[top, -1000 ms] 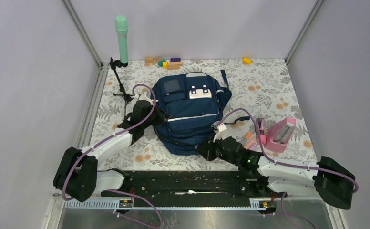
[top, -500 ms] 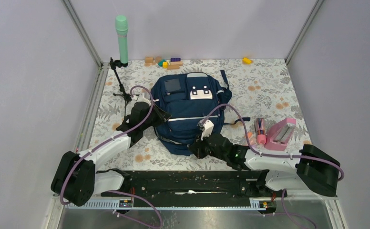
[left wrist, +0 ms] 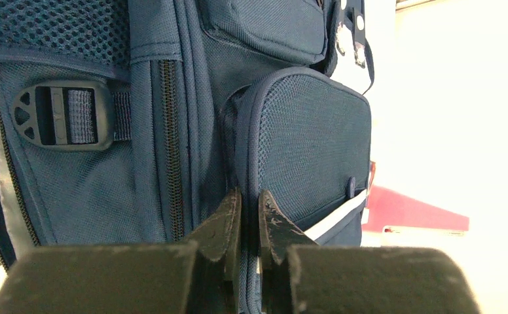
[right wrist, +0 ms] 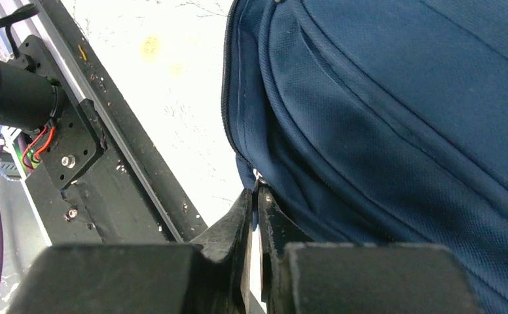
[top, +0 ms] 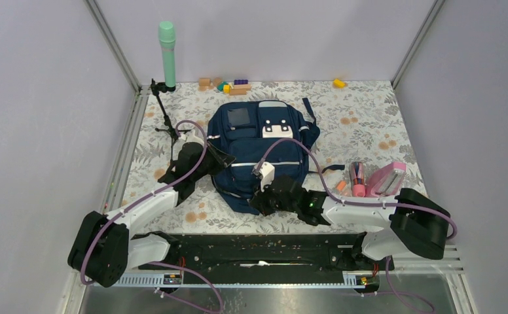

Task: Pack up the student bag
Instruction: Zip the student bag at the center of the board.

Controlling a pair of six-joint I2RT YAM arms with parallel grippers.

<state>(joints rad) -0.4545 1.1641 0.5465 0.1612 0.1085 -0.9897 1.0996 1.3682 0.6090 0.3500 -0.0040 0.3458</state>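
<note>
The left claw pinches the student bag at its 9 o'clock side, while the right claw is nipped tight on its 6 o'clock edge.

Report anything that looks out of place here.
Nothing looks damaged or spilled. Pens lie loose beside the pink case right of the student bag, and one yellow block sits apart from the other blocks at the far edge.

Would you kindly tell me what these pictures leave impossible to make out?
Student bag contents: every view, its fabric covers them.
Small items beside the pink case: top view, too small.
Far blocks, exact shapes: top view, too small.
</note>
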